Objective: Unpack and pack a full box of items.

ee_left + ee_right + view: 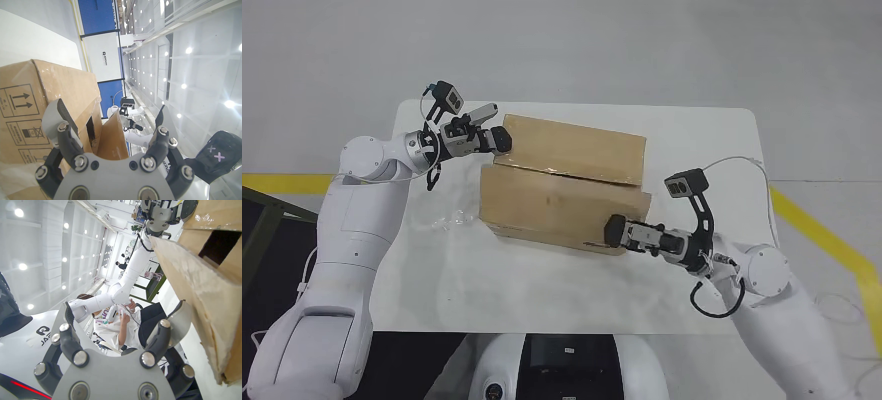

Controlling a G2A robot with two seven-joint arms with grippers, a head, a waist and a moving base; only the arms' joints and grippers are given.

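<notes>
right gripper (613, 230): fingers spread, at the near right corner of the box, one finger beside its flap | cardboard box (562, 185): standing mid-way across the white table (542, 290) | left gripper (504, 138): fingers spread, at the box's far left corner

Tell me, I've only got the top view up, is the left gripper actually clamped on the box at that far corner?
Observer: No. In the left wrist view the left gripper is open; one finger lies alongside the box and the other is in free air.
Operator: And the right one?
Observer: The right gripper is open too, with nothing between its fingers. A flap runs just beside one finger.
Operator: Is the top sealed?
Observer: No, the left wrist view shows a dark gap between the flaps.
</notes>
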